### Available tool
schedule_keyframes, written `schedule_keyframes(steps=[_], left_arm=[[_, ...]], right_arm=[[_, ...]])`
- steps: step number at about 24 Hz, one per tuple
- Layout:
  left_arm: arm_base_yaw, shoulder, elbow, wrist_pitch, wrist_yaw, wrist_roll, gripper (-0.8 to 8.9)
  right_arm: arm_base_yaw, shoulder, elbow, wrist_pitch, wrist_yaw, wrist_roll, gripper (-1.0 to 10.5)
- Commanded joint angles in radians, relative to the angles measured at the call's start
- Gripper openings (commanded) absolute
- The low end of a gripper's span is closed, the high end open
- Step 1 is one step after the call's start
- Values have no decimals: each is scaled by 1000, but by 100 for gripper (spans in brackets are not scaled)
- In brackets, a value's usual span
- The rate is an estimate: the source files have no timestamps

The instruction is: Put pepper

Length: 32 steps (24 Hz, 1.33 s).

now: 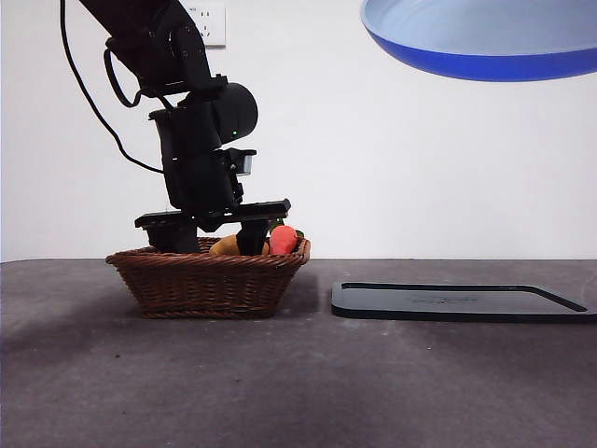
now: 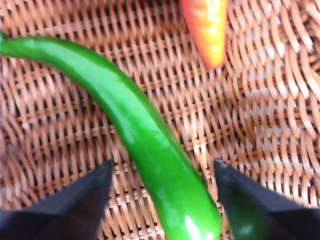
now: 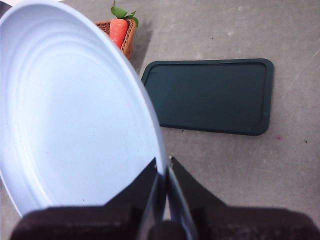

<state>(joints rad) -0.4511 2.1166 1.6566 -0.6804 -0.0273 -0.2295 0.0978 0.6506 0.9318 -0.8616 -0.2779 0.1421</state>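
Observation:
The pepper (image 2: pixel 150 145), glossy green and long, lies on the floor of the wicker basket (image 2: pixel 260 100). My left gripper (image 2: pixel 162 167) is open, one jaw on each side of the pepper's thick end, not touching it as far as I can see. In the front view this gripper (image 1: pixel 213 241) reaches down into the basket (image 1: pixel 207 280), whose wall hides the pepper. My right gripper (image 3: pixel 163 167) is shut on the rim of the blue plate (image 3: pixel 75 115) and holds it high at the upper right (image 1: pixel 485 37).
An orange-red carrot-like item with green leaves (image 1: pixel 283 240) and a yellow-orange fruit (image 1: pixel 227 246) lie in the basket. A flat black tray (image 1: pixel 457 301) lies on the grey table right of the basket, below the raised plate.

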Motion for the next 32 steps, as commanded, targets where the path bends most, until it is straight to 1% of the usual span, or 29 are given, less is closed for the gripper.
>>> schedule_keyframes(steps=[1, 4, 6, 14, 21, 24, 27, 28, 29, 31, 32], left_arm=[[-8, 25, 20, -6, 3, -8, 190], [-8, 25, 20, -25, 3, -9, 139], [-8, 24, 20, -32, 3, -10, 124], [-6, -27, 20, -61, 2, -11, 124], [-8, -152, 20, -108, 3, -2, 124], [-19, -223, 20, -138, 3, 0, 124], [-51, -320, 20, -173, 14, 9, 124], [-71, -352, 20, -181, 34, 22, 124], [-94, -380, 20, -186, 55, 23, 124], [-153, -415, 20, -186, 111, 23, 125], [-188, -416, 20, -185, 145, 23, 125]], right_arm=[[1, 10, 22, 15, -4, -4, 6], [1, 19, 22, 15, -4, -9, 6], [1, 25, 22, 15, -4, -9, 6], [1, 72, 22, 14, -5, -8, 6], [1, 170, 22, 16, -9, -8, 6], [1, 240, 22, 30, -10, -8, 6], [1, 360, 22, 84, -12, 0, 6], [1, 408, 22, 108, -17, 2, 6], [2, 459, 22, 136, -40, 12, 6], [2, 557, 22, 198, -92, 48, 6], [2, 601, 22, 226, -100, 67, 6]])
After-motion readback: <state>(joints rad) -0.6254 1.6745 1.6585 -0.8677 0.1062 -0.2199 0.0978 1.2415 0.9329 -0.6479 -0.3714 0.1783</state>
